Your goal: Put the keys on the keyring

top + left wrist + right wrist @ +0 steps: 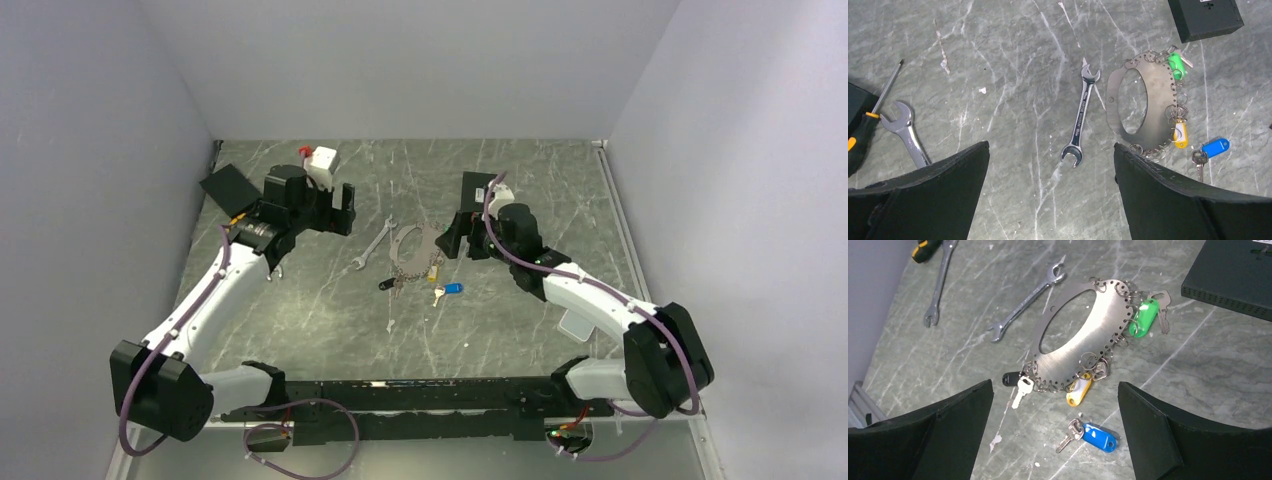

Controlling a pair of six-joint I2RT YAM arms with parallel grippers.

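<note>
Steel keyring (1098,330) is lying flat, the blue-tagged key (1089,434) sitting loose beside it (likely the first pick), while both jaws are hovering spread wide, empty.

Even, bright light (soft shadows), sharp focus

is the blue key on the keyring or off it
Off. The blue key lies apart from the keyring, with a clear gap between them, and it is hooked to nothing on the keyring's edge.
</note>
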